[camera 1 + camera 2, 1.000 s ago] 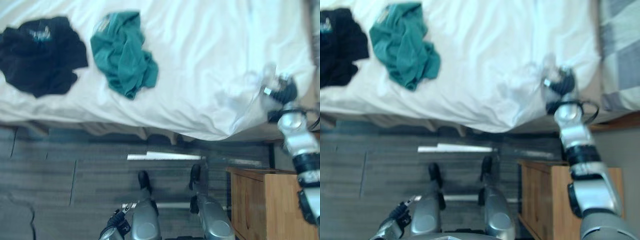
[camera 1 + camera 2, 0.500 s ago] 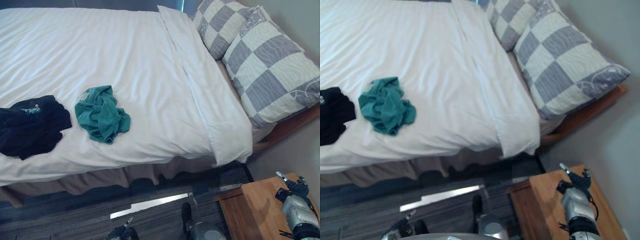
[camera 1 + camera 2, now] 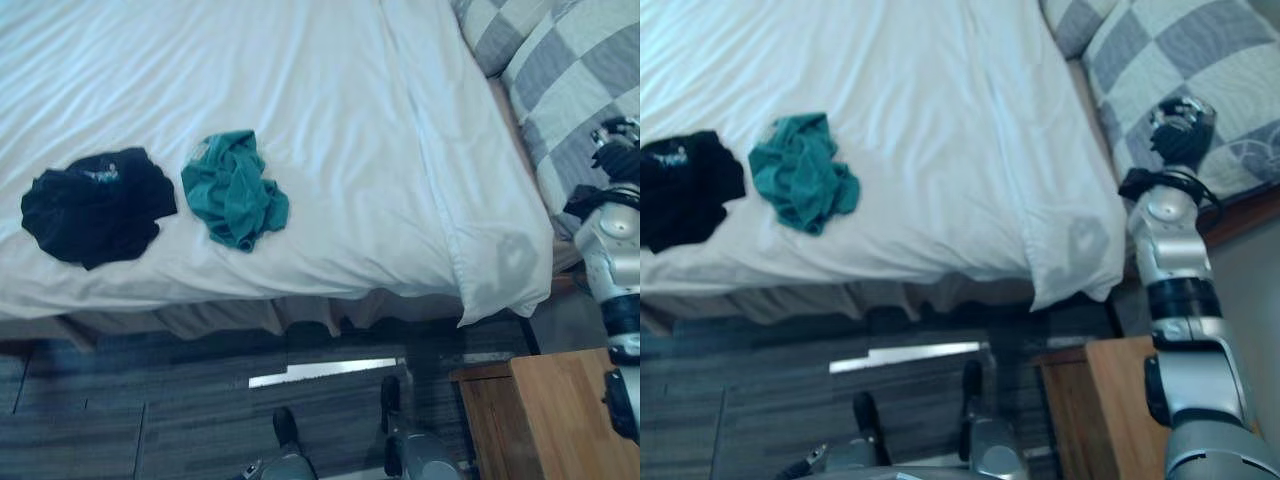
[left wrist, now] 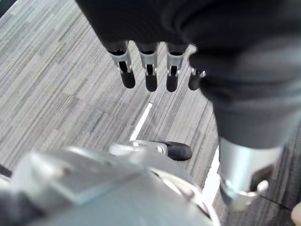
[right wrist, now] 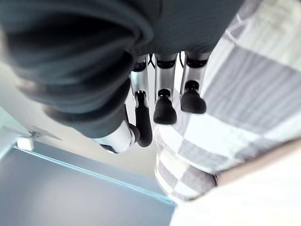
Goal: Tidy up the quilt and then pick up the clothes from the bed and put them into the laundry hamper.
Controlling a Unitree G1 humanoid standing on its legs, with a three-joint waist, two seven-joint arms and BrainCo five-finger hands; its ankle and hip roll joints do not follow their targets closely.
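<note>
A white quilt (image 3: 330,150) covers the bed, smoothed flat, its folded-over top edge running as a band toward the pillows and its corner hanging over the bed's side at about 4 o'clock in the left eye view. Two pieces of clothing lie on it near the edge closest to the robot: a crumpled teal garment (image 3: 233,190) at about 9 o'clock of centre, and a black garment (image 3: 95,205) farther out at 9 o'clock, close beside the teal one but apart from it. Both are bunched up, so what kind of garments they are is hard to tell.

Grey-and-white checked pillows (image 3: 1200,80) sit at 2 o'clock, cut off by the frame edge. The right hand (image 3: 1181,130) is raised over the nearest pillow; in its wrist view its fingers (image 5: 164,101) are mostly curled closed with nothing in them, and the pillow shows past them.

The left hand (image 4: 155,52) hangs low over the grey striped carpet (image 4: 56,89), fingers (image 4: 149,75) straight and relaxed, empty.

A wooden nightstand (image 3: 545,415) stands at 5 o'clock, partly cut off by the frame.
</note>
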